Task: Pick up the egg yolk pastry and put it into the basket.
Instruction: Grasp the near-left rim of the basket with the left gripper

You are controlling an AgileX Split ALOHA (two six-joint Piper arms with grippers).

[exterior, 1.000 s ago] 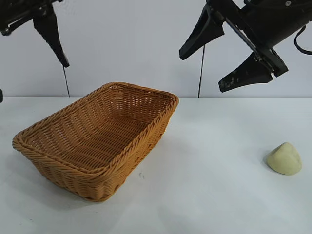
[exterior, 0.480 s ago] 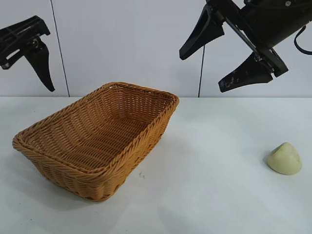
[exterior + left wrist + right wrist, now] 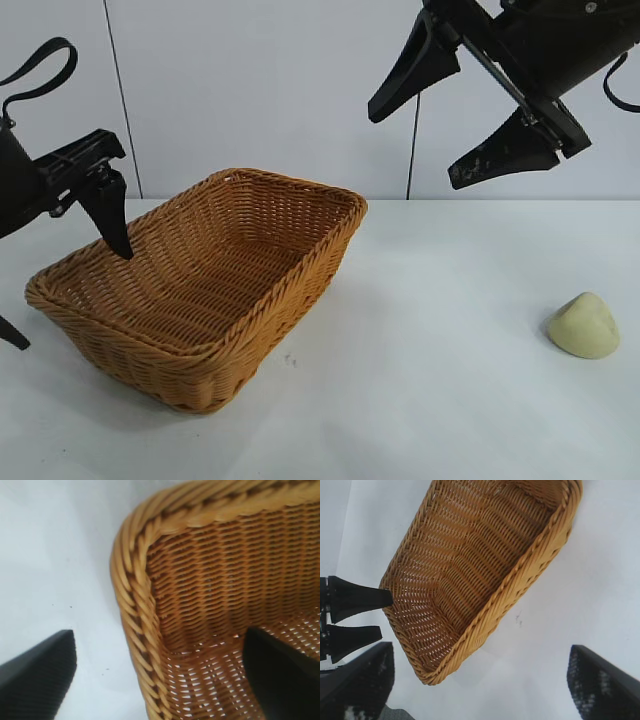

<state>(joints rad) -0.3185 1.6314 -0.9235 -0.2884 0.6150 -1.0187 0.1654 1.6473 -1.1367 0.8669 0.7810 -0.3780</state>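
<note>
Pastry-wise, the egg yolk pastry lies at lower right on the worktop, seemingly nearer the open, empty right hand at upper right than the open left hand straddling the basket rim.

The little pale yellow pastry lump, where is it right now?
In the exterior view the small pale yellow egg yolk pastry sits on the white table at the far right, well apart from the orange-brown woven wicker basket on the left.
</note>
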